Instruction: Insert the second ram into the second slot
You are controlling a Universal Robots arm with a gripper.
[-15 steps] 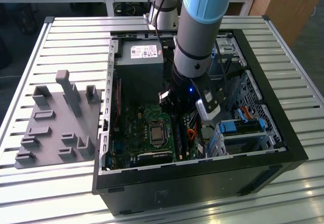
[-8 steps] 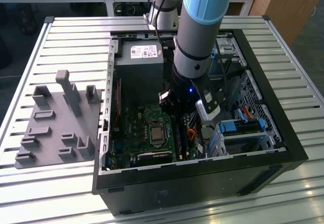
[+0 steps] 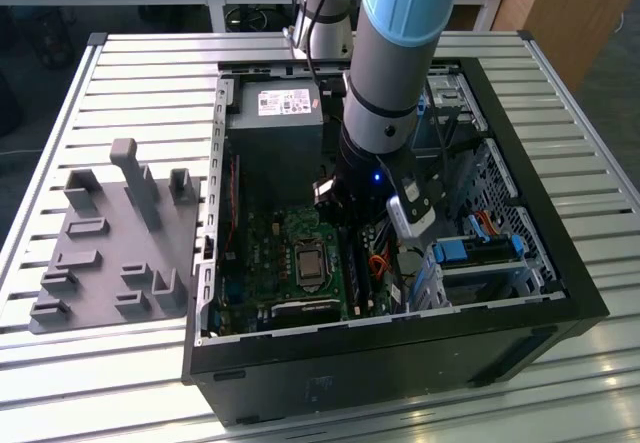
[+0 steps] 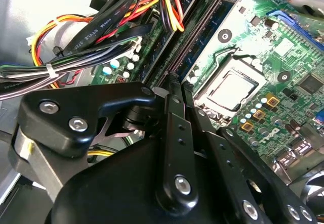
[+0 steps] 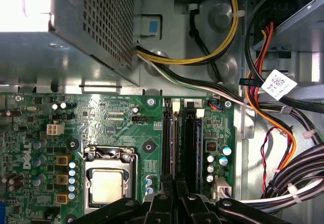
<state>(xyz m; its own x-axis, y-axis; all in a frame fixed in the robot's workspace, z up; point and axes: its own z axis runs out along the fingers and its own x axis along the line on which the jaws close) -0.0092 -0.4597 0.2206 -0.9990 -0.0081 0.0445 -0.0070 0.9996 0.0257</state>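
- The black metal gripper sits low over the green motherboard, its fingers drawn narrow.
- They pinch the thin second ram, standing in the black memory slots.

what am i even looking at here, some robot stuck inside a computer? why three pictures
It is one robot arm reaching down into an open computer case that lies on a slatted metal table. The exterior view looks on from off the arm; both wrist views come from cameras riding on the arm, looking past its black gripper at the green motherboard. The gripper sits right over the long memory slots beside the square processor socket. Whether it holds a memory stick is hidden. A grey parts holder lies beside the case.
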